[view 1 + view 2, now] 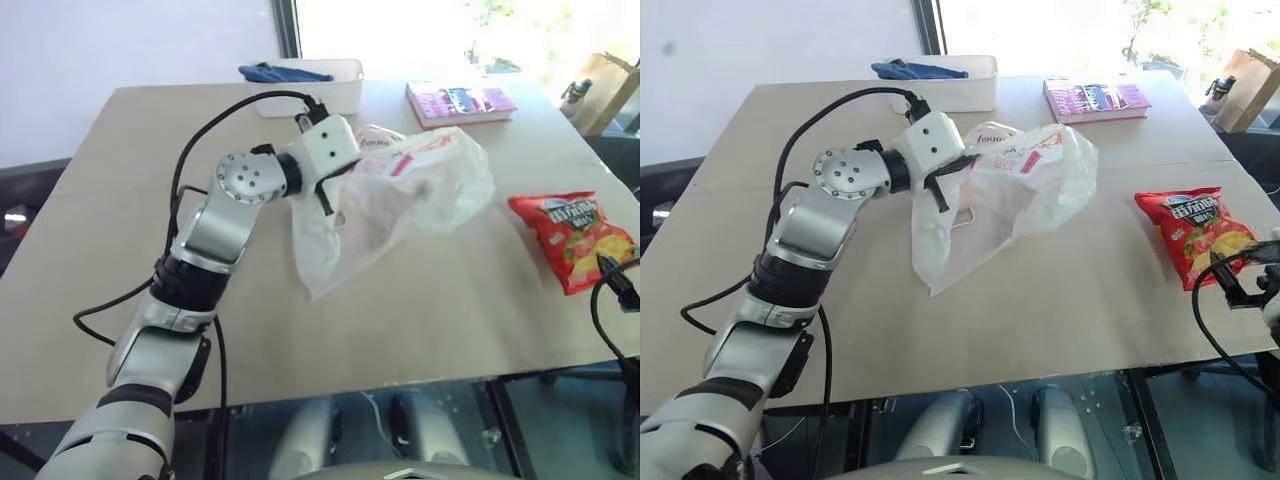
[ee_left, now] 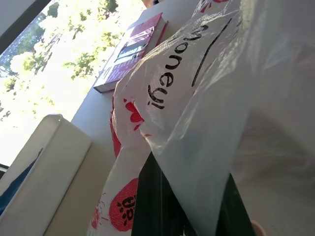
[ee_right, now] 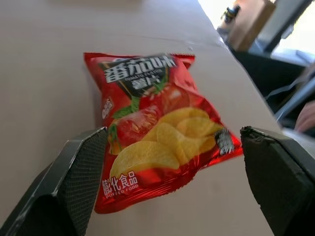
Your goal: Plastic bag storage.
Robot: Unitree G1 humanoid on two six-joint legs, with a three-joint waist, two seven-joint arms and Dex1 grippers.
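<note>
1. The plastic bag (image 1: 400, 195) lies crumpled near the middle of the surface (image 1: 450, 310), with one edge lifted off it.
2. The left gripper (image 1: 937, 192) has its fingers clamped together on that lifted edge.
3. The right gripper (image 3: 172, 187) hangs at the near right edge of the surface, its fingers wide apart and holding nothing, with the chips packet (image 1: 573, 238) just in front of them.
4. Behind the bag are a white bin (image 1: 320, 82) and a book (image 1: 460, 103).
5. I judge the step in hand to be grasping the chips packet; the next move probably needs the free gripper to put it in the bag.
</note>
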